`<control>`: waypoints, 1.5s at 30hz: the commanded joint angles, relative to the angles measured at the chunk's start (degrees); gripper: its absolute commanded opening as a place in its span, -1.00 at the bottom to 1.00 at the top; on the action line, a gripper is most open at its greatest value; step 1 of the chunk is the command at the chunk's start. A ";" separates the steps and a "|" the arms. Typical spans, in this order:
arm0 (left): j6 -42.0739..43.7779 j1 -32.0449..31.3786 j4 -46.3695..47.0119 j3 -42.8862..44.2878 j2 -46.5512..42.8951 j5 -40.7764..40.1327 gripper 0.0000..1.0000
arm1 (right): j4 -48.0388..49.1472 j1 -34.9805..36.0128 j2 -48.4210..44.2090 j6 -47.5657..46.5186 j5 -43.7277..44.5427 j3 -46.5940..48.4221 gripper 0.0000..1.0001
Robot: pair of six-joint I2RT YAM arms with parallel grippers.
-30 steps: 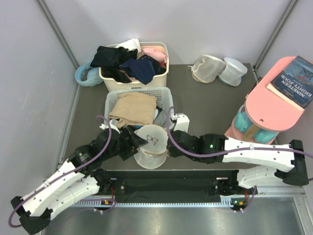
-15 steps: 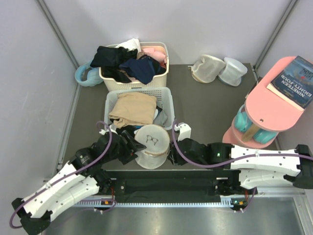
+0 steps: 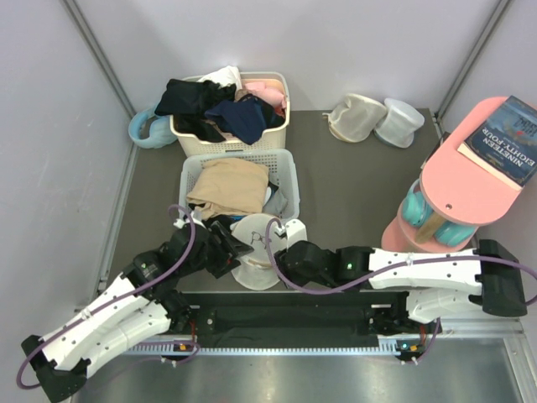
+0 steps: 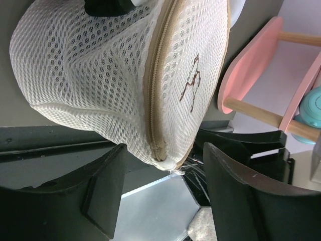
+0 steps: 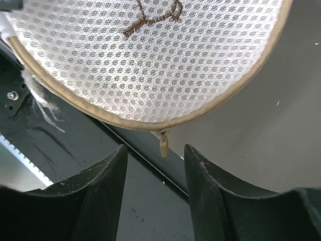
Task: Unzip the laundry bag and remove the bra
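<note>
The laundry bag [image 3: 254,252], a cream mesh drum with a dark bra pictogram, lies at the near table edge between my two grippers. In the left wrist view the laundry bag [image 4: 115,75] fills the top, its tan zip [image 4: 154,100] running down to an end near my fingertips. My left gripper [image 4: 163,165] is open, with the bag's lower rim just between the tips. In the right wrist view the bag's flat face [image 5: 150,55] is above, and the zip pull [image 5: 163,146] hangs between the tips of my open right gripper [image 5: 155,150]. The bra pictogram is in view.
A white basket [image 3: 281,168] with folded tan cloth stands just behind the bag. A cream basket [image 3: 277,126] of dark clothes is behind it. Two other pouches [image 3: 373,120] lie at the back right. A pink stand [image 3: 457,189] with a book is at the right.
My right gripper has moved down and closer to the bag, so the zip pull now hangs between its tips. The left gripper has stayed at the bag's left side.
</note>
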 commanded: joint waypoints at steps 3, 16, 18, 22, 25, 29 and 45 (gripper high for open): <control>-1.09 0.03 2.72 0.31 0.50 -0.19 0.33 | 4.32 0.34 1.11 -2.68 2.04 2.97 -0.17; 3.47 0.03 9.48 -0.48 8.91 0.60 0.38 | -3.66 0.07 -1.26 -1.89 3.81 4.20 -1.00; 5.83 0.03 11.94 1.18 12.00 2.69 0.38 | -5.69 0.51 -4.67 -0.66 4.07 3.58 -1.00; 10.06 0.03 18.00 4.87 21.12 4.73 0.38 | -11.13 3.40 -9.43 3.20 4.07 3.84 -1.00; 14.10 0.03 22.83 8.39 27.47 7.27 0.38 | -12.90 6.21 -9.79 5.40 4.51 5.34 -1.00; 18.85 0.12 26.98 13.39 32.84 9.74 0.41 | -11.68 8.77 -6.11 6.37 4.60 8.23 -1.00; 7.09 0.03 4.12 4.27 10.80 2.18 0.54 | -9.13 7.90 9.54 6.29 7.76 16.85 -1.00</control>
